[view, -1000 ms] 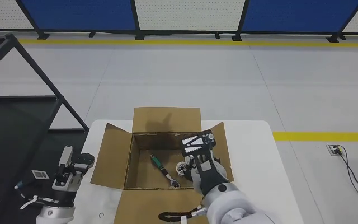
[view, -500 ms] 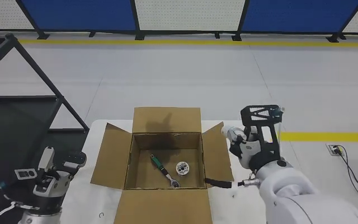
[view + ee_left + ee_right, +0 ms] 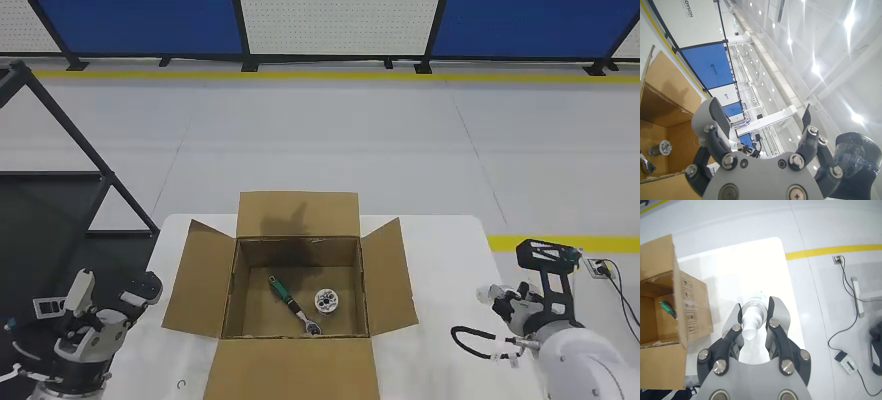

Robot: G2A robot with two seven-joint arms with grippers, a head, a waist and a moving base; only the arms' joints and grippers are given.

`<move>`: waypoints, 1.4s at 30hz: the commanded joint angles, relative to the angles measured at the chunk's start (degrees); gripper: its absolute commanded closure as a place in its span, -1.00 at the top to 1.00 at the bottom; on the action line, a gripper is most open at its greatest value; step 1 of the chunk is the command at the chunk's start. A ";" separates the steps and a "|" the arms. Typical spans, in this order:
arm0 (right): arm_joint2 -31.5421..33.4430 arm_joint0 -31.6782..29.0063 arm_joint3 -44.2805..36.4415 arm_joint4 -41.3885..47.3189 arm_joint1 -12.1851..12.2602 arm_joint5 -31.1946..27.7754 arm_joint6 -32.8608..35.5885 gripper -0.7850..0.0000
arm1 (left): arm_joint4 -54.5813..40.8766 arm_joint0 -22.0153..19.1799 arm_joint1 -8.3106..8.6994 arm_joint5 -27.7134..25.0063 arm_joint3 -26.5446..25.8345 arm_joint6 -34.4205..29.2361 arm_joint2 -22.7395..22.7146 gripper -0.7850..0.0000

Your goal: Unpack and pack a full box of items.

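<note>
An open cardboard box (image 3: 299, 212) stands in the middle of the white table (image 3: 450, 260). On its floor lie a green-handled ratchet wrench (image 3: 292, 302) and a round metal part (image 3: 326, 299). My right gripper (image 3: 755, 306) is shut on a white bottle (image 3: 753, 312), held above the table to the right of the box (image 3: 693, 306); the top view shows that arm (image 3: 545, 295) near the table's right edge. My left gripper (image 3: 761, 111) is open and holds nothing; it points upward just off the table's left side (image 3: 110, 292). Past it the box's inside (image 3: 668, 94) and the round part (image 3: 660, 147) show.
The box's four flaps are folded outward. A black metal frame (image 3: 60, 150) stands left of the table. On the floor to the right lie a power strip (image 3: 857, 294) and cables. Blue partition panels (image 3: 140, 25) close off the back.
My right gripper has carried the bottle from over the box out to the right side of the table. My left arm has drawn back to the left and higher.
</note>
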 commanded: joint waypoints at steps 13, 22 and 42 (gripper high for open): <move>0.56 -3.05 0.78 0.82 0.05 0.27 -1.69 -1.00 | -0.18 0.18 0.00 0.38 -0.11 -0.11 0.33 1.00; -5.06 4.02 17.91 -7.11 0.11 6.09 -3.59 -1.00 | -1.80 0.83 0.06 0.57 -0.88 0.29 -0.28 1.00; 1.55 10.50 34.79 -4.93 0.73 13.55 -10.78 -1.00 | -3.21 1.66 0.19 0.58 -0.32 0.35 -1.50 1.00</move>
